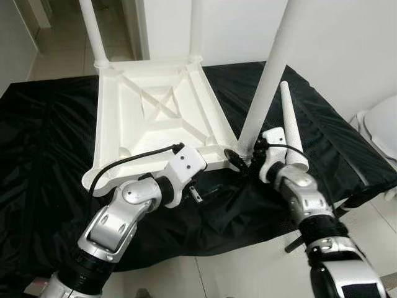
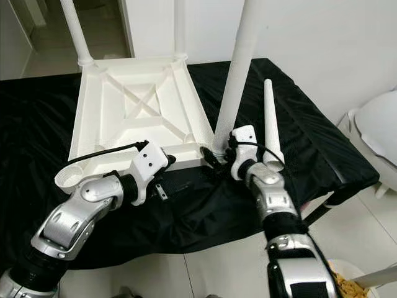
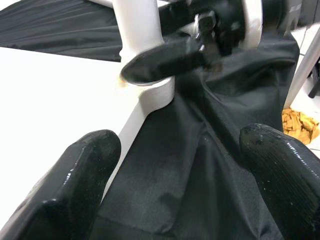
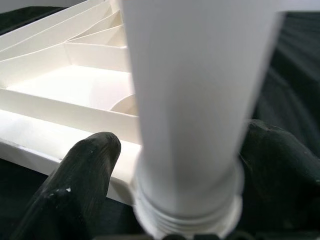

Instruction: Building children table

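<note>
Right gripper [image 4: 175,190] open around table leg [image 1: 267,81] at tabletop [image 1: 155,105] corner socket, should stay vertical while twisting; left gripper [image 3: 175,175] hovering open.

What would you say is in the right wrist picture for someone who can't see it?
A thick white table leg stands between the right claw's two black fingers, its threaded end at a corner socket. Behind it lies the upside-down white tabletop with ribs, on black cloth.

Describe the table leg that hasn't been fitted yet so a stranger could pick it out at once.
Start at the black cloth with the white upturned tabletop on it. Right of the leg between the right end effector's open fingers, a loose tapered white leg lies flat on the cloth. The other legs stand upright in corners.
</note>
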Controlling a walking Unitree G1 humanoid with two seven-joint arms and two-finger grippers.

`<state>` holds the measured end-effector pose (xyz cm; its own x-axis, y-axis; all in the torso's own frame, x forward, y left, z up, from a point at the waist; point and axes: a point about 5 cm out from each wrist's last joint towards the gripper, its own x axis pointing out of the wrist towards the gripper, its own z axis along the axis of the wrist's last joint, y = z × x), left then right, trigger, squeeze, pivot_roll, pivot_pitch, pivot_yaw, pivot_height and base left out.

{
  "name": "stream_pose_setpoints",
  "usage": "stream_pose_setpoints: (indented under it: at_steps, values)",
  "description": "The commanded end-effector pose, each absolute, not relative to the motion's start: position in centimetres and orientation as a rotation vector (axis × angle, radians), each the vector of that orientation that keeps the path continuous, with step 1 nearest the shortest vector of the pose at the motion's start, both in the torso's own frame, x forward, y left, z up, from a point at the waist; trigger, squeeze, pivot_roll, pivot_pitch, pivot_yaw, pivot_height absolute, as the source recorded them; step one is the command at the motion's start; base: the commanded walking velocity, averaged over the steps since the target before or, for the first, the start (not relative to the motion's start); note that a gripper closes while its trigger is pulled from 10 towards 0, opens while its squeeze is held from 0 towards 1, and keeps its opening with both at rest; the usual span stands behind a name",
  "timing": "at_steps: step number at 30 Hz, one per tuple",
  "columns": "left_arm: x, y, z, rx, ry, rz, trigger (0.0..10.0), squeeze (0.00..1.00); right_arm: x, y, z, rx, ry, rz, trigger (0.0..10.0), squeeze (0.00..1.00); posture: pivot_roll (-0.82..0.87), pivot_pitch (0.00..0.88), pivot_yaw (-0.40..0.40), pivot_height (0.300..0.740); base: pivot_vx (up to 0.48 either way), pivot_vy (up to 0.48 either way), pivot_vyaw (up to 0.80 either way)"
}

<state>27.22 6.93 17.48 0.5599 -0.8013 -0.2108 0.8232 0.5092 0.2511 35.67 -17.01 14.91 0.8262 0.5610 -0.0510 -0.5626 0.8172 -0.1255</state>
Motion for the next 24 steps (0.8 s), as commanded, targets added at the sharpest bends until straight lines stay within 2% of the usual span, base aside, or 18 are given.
stream_pose_setpoints:
  at_steps: [1,4,5,6,7,8,9,20,24]
  values:
    - [27.1,7.1,17.6,0.346,0.066,-0.964,10.0,0.00,35.7,-16.8,15.0,-0.146,0.004,0.635,10.0,0.00,-0.03,0.036,-0.011,0.740,0.000,0.000,0.00]
    - [27.1,7.1,17.7,0.346,0.067,-0.961,10.0,0.00,36.1,-17.3,15.5,-0.155,0.000,0.654,10.0,0.00,-0.02,0.037,-0.010,0.740,0.000,0.000,0.00]
    - [27.1,7.1,17.7,0.345,0.068,-0.964,10.0,0.00,36.3,-17.6,15.7,-0.169,-0.005,0.652,4.5,0.00,-0.02,0.037,-0.010,0.740,0.000,0.000,0.00]
    - [27.1,7.1,17.7,0.345,0.068,-0.964,10.0,0.00,36.3,-17.6,15.7,-0.169,-0.005,0.652,4.5,0.00,-0.02,0.037,-0.010,0.740,0.000,0.000,0.00]
    - [27.0,7.1,17.6,0.347,0.070,-0.970,10.0,0.00,36.4,-17.9,15.7,-0.174,-0.001,0.653,3.8,0.00,-0.02,0.037,-0.008,0.740,0.000,0.000,0.00]
    - [27.0,7.1,17.6,0.348,0.072,-0.974,10.0,0.00,36.5,-18.1,15.7,-0.175,0.005,0.648,2.2,0.00,-0.02,0.036,-0.008,0.740,0.000,0.000,0.00]
    - [26.9,7.0,17.5,0.350,0.075,-0.979,10.0,0.00,36.5,-18.2,15.6,-0.175,0.013,0.654,0.0,0.00,-0.02,0.036,-0.008,0.740,0.000,0.000,0.00]
    - [26.7,6.9,17.4,0.349,0.080,-0.992,10.0,0.00,35.9,-18.1,14.4,-0.124,0.059,0.701,0.0,0.00,-0.03,0.042,-0.006,0.740,0.000,0.000,0.00]
    - [26.6,6.8,17.4,0.347,0.081,-0.995,10.0,0.00,35.8,-17.8,13.8,-0.078,0.073,0.666,0.0,0.00,-0.03,0.044,-0.008,0.740,0.000,0.000,0.00]
